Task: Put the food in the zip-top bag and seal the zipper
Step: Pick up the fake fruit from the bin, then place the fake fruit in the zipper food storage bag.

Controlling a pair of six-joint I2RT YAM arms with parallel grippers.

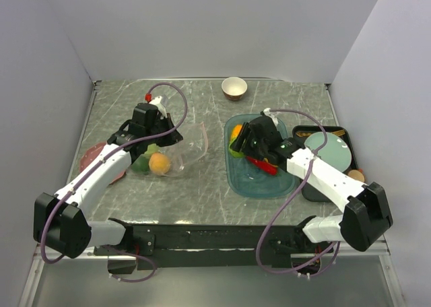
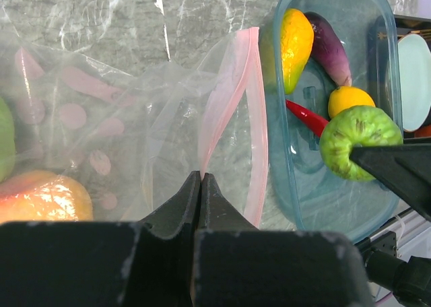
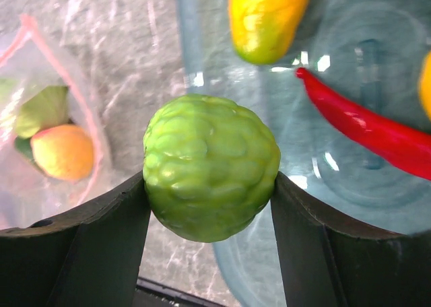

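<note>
Left claw [image 2: 201, 183] pressed together, pinching zipper [image 2: 229, 85] of zip-top bag [image 2: 135, 98]; orange [image 2: 40, 196] inside. Right wrist: right claw [image 3: 210, 192] grips green cabbage [image 3: 210, 165] over teal tray [image 3: 350, 206] rim, red chili [image 3: 363, 125] in tray. Top: zip-top bag left of tray on counter [image 1: 202, 192].

A grey marbled bench [image 1: 202, 192] carries a small cream-and-brown bowl [image 1: 234, 88] near its far edge. A translucent teal tray [image 1: 252, 186] lies right of centre. Just beside it, at the right edge, sits a black tray [image 1: 337, 128] holding a pale teal plate [image 1: 333, 149]. A pinkish disc [image 1: 91, 157], perhaps a plate, lies partly hidden at the left. White walls [image 1: 202, 31] enclose the bench.
</note>
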